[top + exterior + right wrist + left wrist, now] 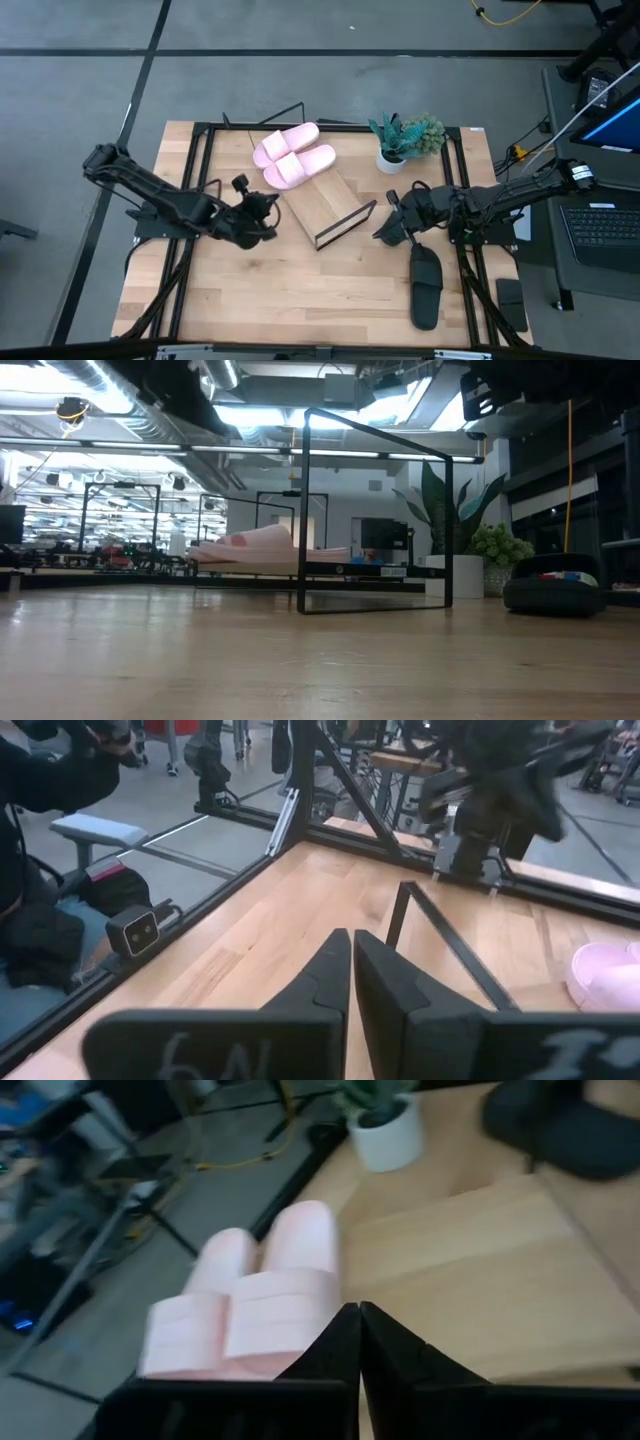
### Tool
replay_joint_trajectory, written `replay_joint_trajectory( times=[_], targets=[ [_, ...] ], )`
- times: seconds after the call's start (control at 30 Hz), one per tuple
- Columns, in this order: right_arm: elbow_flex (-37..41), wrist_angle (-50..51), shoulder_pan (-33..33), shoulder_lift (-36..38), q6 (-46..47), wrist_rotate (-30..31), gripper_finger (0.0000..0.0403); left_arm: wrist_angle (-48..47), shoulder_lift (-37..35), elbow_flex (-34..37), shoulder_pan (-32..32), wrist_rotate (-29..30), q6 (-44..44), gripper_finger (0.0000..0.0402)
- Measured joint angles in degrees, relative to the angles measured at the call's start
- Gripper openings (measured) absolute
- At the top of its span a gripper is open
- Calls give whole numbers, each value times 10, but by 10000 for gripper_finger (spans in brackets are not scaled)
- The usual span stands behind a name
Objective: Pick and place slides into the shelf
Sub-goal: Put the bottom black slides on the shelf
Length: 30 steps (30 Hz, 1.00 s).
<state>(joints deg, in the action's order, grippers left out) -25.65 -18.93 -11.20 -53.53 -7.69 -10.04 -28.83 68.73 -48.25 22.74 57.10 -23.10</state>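
Note:
Two pale pink slides [292, 156] lie side by side, soles down, on the far end of the shelf [325, 205], a slanted light-wood board on a black wire frame [375, 510]. A black slide [425, 285] lies flat on the tabletop at the near right. My left gripper [270, 215] hovers shut at the shelf's left side; in its wrist view the pink slides [250, 1315] are just beyond the fingertips. My right gripper [385, 228] is shut at the shelf's right side, with nothing between the fingers [330, 970].
A small potted plant [400, 145] in a white pot stands at the far right, close to the shelf. A black metal frame [200, 150] runs around the tabletop. Bare wood [300, 290] lies between the shelf and the near edge.

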Motion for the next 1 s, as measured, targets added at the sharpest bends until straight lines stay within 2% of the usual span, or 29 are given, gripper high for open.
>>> replay_joint_trajectory(
  times=[0.33, 0.5, 0.6, 0.83, 1.0],
  targets=[
    [0, -7, 0, 0, 31, 0, 21, 115, -108, 115, 31, -53, 91, 0],
    [0, -23, 0, 0, 29, 0, 21, 217, -198, 202, 1, -164, 171, 0],
    [0, -31, 0, 0, 24, 1, 21, 261, -252, 249, -23, -209, 218, 0],
    [0, -32, 1, 0, 14, 1, 21, 291, -366, 327, -99, -343, 293, 0],
    [0, -32, 1, 0, 14, 28, 21, 302, -423, 375, -166, -429, 299, 0]
  ],
)
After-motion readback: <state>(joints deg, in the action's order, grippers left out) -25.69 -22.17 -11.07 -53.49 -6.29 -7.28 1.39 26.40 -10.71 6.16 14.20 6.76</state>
